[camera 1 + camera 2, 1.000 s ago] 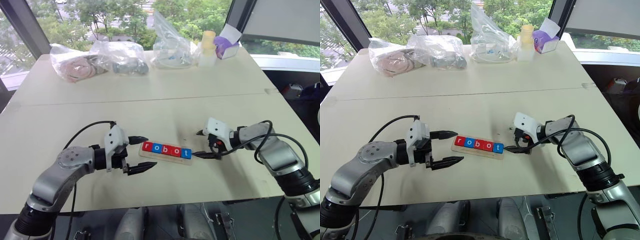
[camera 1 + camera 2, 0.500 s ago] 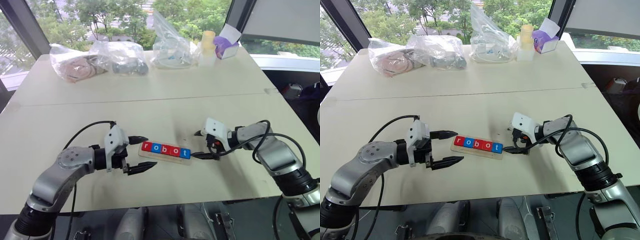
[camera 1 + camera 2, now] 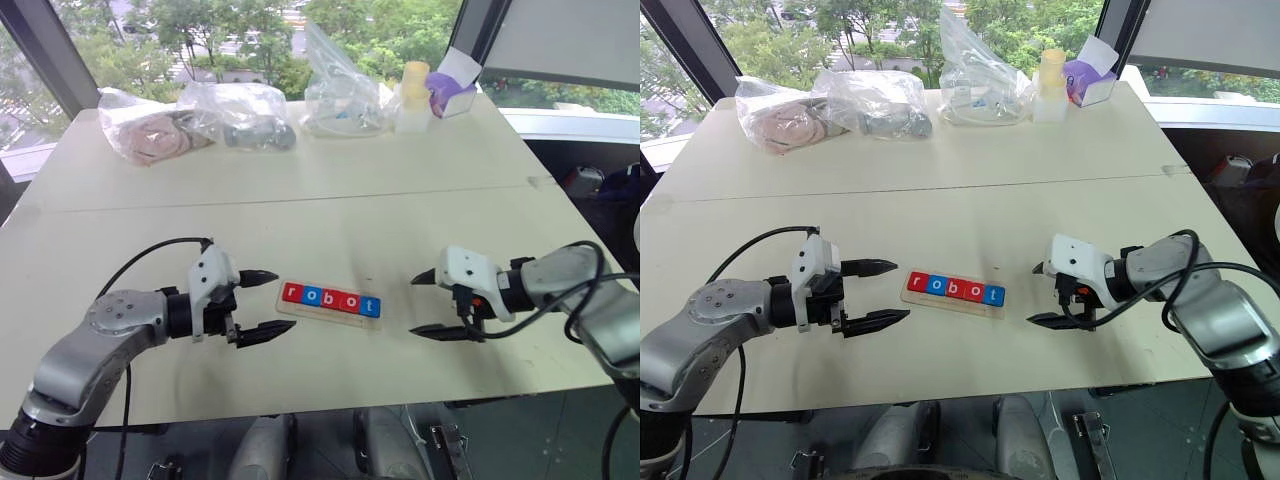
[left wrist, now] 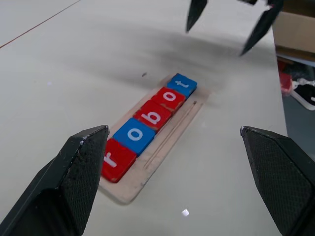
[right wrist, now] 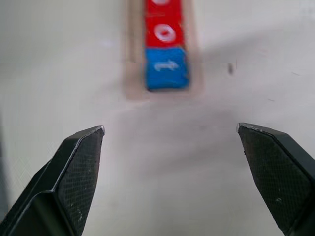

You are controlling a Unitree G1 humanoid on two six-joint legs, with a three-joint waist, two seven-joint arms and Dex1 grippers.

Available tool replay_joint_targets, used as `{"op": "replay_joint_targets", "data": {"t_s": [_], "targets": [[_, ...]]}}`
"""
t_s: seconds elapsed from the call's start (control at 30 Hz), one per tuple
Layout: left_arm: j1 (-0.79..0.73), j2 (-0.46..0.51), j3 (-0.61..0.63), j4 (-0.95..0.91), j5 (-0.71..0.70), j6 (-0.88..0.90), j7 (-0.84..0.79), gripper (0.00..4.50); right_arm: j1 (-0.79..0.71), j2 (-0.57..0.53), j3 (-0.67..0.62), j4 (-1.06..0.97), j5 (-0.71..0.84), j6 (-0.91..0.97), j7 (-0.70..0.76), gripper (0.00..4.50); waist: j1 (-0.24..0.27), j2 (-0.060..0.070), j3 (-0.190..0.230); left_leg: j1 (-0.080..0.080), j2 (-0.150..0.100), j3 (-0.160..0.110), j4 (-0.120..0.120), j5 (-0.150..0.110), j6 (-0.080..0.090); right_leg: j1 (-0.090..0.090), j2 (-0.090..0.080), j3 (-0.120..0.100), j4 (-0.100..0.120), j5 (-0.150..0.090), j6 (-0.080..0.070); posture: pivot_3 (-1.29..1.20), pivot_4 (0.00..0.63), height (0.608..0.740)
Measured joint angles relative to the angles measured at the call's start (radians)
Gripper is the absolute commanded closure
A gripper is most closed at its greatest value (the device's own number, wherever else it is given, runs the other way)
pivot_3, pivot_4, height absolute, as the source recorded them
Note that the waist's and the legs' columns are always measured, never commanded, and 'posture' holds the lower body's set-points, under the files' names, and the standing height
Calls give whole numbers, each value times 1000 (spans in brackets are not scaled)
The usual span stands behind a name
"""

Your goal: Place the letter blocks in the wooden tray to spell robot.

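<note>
The wooden tray (image 3: 300, 309) lies on the table's near middle. Five letter blocks (image 3: 331, 299) sit in it in a row, red, blue, red, red, blue, reading "robot". My left gripper (image 3: 263, 304) hovers a short way to the tray's left, open and empty, fingers pointing at the tray. My right gripper (image 3: 427, 304) is open and empty too, a hand's width off the tray's right end. In the left wrist view the tray (image 4: 162, 147) and blocks (image 4: 150, 119) lie ahead between the fingers. The right wrist view looks onto the blue end block (image 5: 167, 73).
Clear plastic bags (image 3: 237, 112) with items, a small pale bottle (image 3: 414, 96) and a purple-and-white box (image 3: 455, 85) line the table's far edge. A seam (image 3: 300, 198) crosses the tabletop. The near edge runs just below both grippers.
My right gripper has drawn back from the tray's right end, toward the near right, and lifted a little. My left gripper has shifted slightly left, away from the tray. Blocks stay put.
</note>
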Motion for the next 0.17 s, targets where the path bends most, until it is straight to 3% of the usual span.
{"op": "replay_joint_targets", "data": {"t_s": [0.17], "targets": [[5,29,50,35,1,-3,-29,0,7,-44,-73,-105,96,88,-5,34,0,0,0,0,0,0,0,0,0,0,0,0,0,0,0,0,150,740]]}}
